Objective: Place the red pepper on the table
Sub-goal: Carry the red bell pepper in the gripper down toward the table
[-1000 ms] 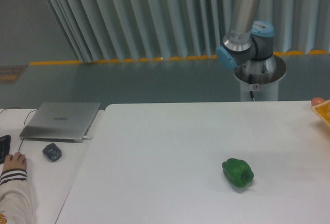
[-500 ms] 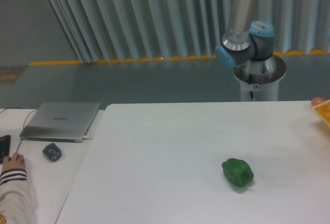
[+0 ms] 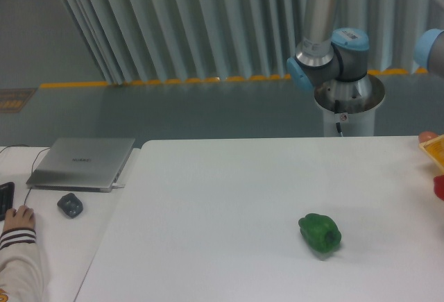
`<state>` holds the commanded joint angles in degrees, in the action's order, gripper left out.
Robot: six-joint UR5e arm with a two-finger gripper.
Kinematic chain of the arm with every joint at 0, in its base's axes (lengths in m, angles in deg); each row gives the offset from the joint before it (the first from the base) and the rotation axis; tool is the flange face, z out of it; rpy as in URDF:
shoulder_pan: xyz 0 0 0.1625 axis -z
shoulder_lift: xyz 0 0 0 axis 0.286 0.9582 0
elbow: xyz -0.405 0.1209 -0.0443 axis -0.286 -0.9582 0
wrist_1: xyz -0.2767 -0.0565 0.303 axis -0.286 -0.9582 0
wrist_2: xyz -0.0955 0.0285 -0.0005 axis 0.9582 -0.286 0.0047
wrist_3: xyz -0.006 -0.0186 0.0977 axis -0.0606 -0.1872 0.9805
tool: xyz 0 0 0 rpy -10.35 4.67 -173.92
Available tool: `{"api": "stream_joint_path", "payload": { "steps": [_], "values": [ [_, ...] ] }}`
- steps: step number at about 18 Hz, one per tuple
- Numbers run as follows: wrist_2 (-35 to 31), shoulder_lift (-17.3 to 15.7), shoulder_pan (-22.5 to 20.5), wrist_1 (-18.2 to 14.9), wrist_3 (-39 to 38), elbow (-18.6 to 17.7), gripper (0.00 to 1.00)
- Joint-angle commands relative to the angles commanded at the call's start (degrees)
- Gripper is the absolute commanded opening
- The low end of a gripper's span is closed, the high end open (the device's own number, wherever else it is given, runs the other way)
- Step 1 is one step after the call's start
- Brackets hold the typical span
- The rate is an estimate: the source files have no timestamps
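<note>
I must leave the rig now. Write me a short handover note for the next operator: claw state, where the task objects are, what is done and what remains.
Claw: out of view; only the grey-and-blue robot arm behind the table and a blue joint at the right edge show.
Red pepper: a small red patch sits at the far right frame edge, possibly the pepper; too cropped to confirm or to say if it is held.
Large white smooth table: only the glossy green bell pepper lies on it, right of centre, plus a yellow object at the right edge.
Done: nothing confirmed.
Left: set the red pepper on the table and release.
</note>
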<state>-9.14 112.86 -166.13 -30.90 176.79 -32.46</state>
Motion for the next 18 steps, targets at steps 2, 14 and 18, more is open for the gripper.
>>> {"api": "stream_joint_path", "payload": {
  "steps": [2, 14, 18],
  "values": [
    [-0.2, 0.3, 1.7, 0.3, -4.1, 0.0, 0.68],
    [-6.8, 4.5, 10.5, 3.5, -17.0, -0.3, 0.68],
    [-9.1, 5.9, 12.4, 5.8, -19.1, -0.8, 0.68]
  ]
}}
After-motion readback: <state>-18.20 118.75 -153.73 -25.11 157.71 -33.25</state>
